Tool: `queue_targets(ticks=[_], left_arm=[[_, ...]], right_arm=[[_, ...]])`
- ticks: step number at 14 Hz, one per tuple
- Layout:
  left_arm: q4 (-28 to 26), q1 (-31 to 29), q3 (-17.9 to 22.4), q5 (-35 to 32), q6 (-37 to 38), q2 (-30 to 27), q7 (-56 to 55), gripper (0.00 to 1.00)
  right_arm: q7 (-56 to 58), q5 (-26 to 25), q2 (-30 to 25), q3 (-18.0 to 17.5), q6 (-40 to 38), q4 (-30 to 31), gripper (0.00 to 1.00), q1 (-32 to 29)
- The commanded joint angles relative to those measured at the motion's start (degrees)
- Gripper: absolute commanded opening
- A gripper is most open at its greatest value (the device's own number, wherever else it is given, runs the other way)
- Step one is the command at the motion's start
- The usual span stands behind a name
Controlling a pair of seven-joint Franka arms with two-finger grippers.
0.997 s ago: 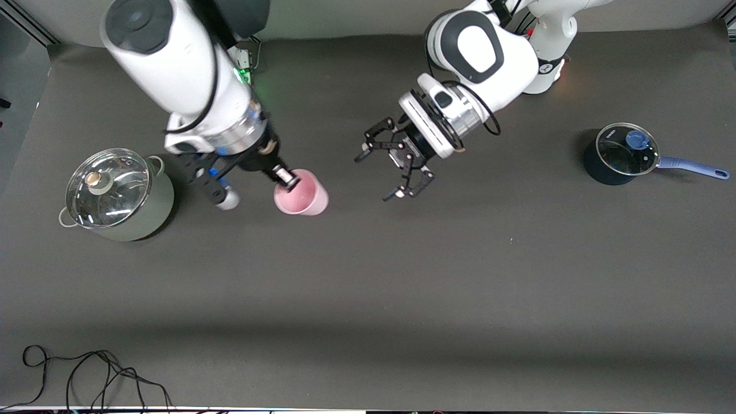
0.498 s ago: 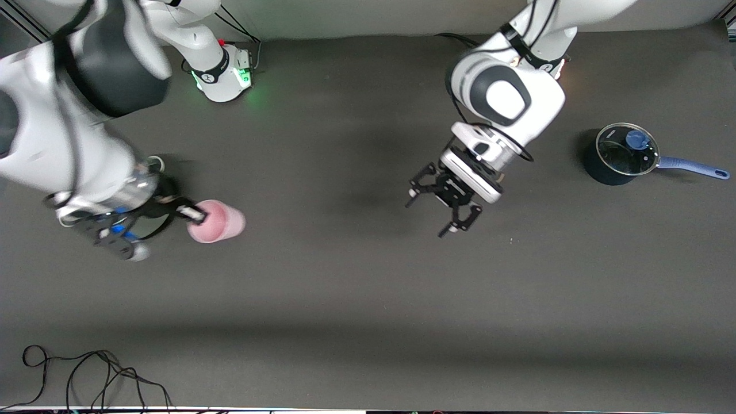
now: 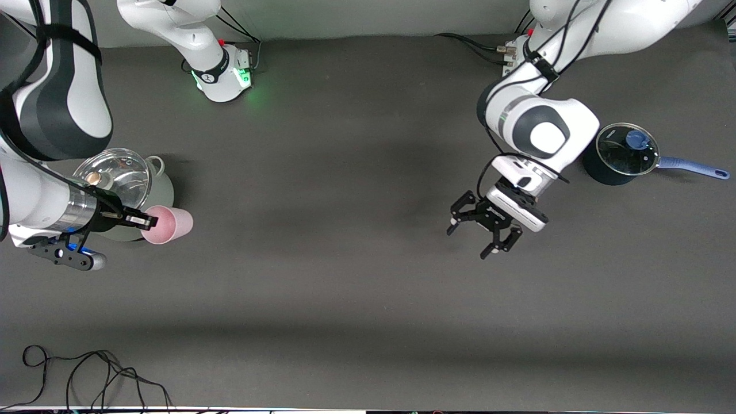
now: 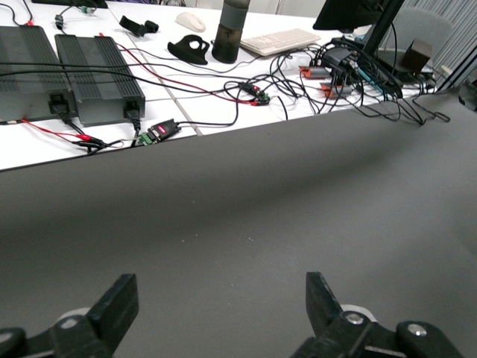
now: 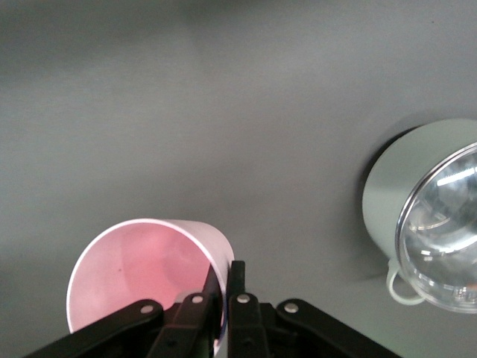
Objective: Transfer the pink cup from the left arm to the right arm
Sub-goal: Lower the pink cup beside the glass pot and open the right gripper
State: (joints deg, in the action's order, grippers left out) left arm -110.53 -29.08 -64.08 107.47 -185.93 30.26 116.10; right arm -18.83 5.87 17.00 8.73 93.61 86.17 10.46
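Pink cup (image 3: 167,225) hangs in the right gripper (image 3: 144,220), fingers pinched on its rim, over the table (image 3: 345,287) beside a lidded grey-green pot (image 3: 123,190). The left gripper (image 3: 484,231) hovers spread wide, empty, over mid-table.

Left wrist view: black fingers (image 4: 112,309) splayed above bare mat.

Right wrist view: fingers (image 5: 237,291) clamp the cup's wall (image 5: 141,268).

Dark grey matte table surface (image 3: 356,276), evenly lit, with a pale wall strip (image 3: 356,17) along its top edge.

Next to it stands a white desk (image 4: 186,97) crowded with two black metal boxes (image 4: 67,74), tangled black and red cables (image 4: 298,82), a pale keyboard (image 4: 287,41) and a dark cylindrical bottle (image 4: 231,30).
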Motion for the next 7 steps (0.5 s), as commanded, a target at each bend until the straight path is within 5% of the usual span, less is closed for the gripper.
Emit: queue_targets(ticks=[1, 4, 7], left_arm=[[0.67, -4.05, -2.88, -1.03, 2.41, 3.13, -0.52, 1.0], [1.28, -9.4, -8.5, -0.77, 2.33, 9.71, -2.79, 1.0], [1.46, -9.42, -9.31, -0.77, 1.98, 9.74, -5.36, 1.0]], right_arm=[[2.21, -0.07, -6.18, 0.68, 9.71, 14.16, 0.0, 0.71], [2.22, -0.07, -6.81, 1.64, 19.13, 22.7, 0.0, 0.71], [4.14, 0.02, -6.19, 1.64, 27.3, 29.56, 0.0, 0.88]])
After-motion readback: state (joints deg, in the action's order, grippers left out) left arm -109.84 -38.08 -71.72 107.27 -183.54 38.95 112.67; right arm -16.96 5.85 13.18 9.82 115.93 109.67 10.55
